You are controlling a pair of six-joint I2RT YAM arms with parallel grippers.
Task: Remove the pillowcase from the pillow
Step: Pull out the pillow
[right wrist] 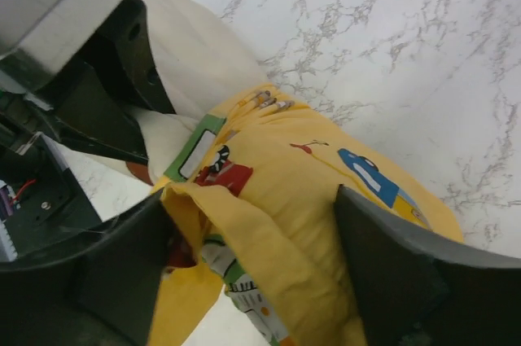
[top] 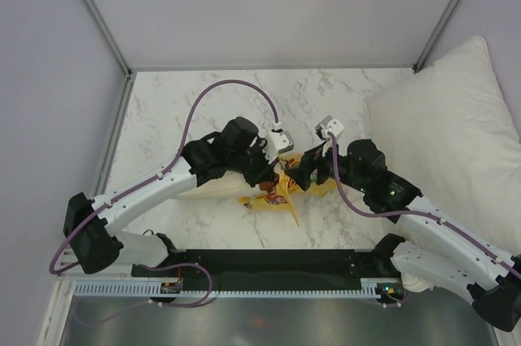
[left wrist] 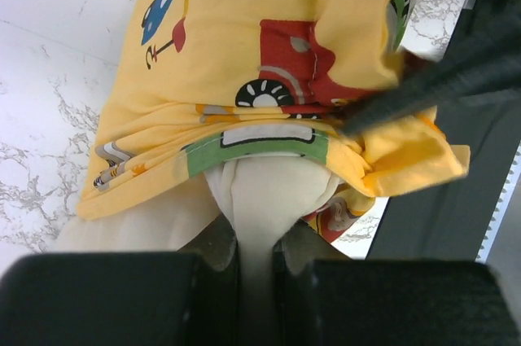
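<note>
Marble table (top: pixel 203 110) holds white pillow (top: pixel 448 126) right of pillowcase (top: pixel 278 201).

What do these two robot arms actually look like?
The left arm and right arm have white tubular links and chunky black joints. A purple cable runs along each to a pale grey camera block at the wrist. The fingers are black.

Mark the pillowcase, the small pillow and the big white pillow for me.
pillowcase (left wrist: pixel 244 45): left wrist view, plain yellow patch above the red truck.
pillow (left wrist: pixel 264 191): left wrist view, cream corner poking out of the case.
white pillow (top: pixel 452 134): top external view, middle of its face.
</note>
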